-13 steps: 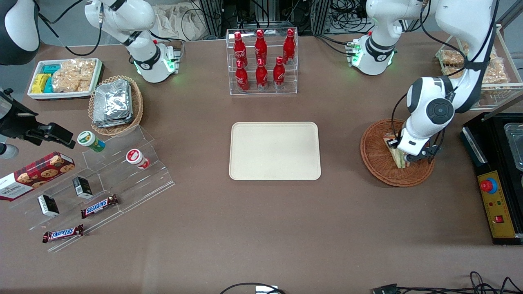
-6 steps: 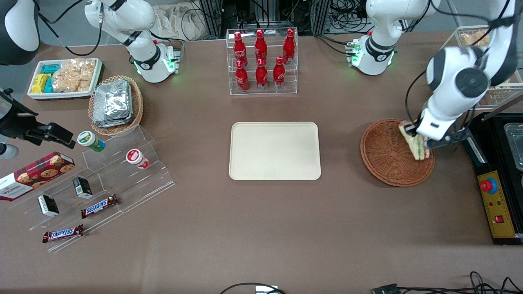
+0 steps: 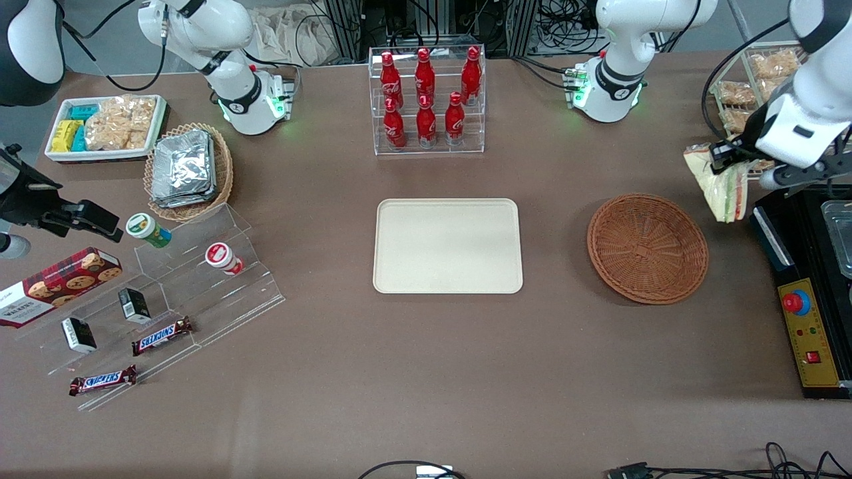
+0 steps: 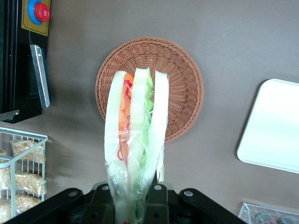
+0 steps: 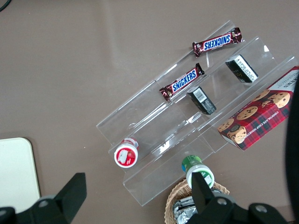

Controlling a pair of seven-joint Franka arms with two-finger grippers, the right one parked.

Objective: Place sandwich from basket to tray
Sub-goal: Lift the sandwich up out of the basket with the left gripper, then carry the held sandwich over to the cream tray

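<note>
My left gripper [image 3: 724, 163] is shut on the sandwich [image 3: 722, 185], a wrapped white-bread wedge with green and red filling, and holds it high in the air above the basket. The left wrist view shows the sandwich [image 4: 135, 140] hanging between the fingers [image 4: 156, 205] of the gripper [image 4: 135, 205]. The reddish-brown wicker basket [image 3: 647, 247] stands empty on the table; it also shows in the left wrist view [image 4: 180, 84]. The cream tray [image 3: 447, 245] lies empty at the table's middle, and its corner shows in the left wrist view [image 4: 273, 128].
A black control box [image 3: 809, 313] with a red button stands beside the basket at the working arm's end. A wire rack of snack bags [image 3: 755, 86] stands farther from the camera. A clear rack of red bottles [image 3: 426, 93] stands farther than the tray.
The gripper has lifted the sandwich out of the basket and carried it almost straight up. The basket is now empty.
</note>
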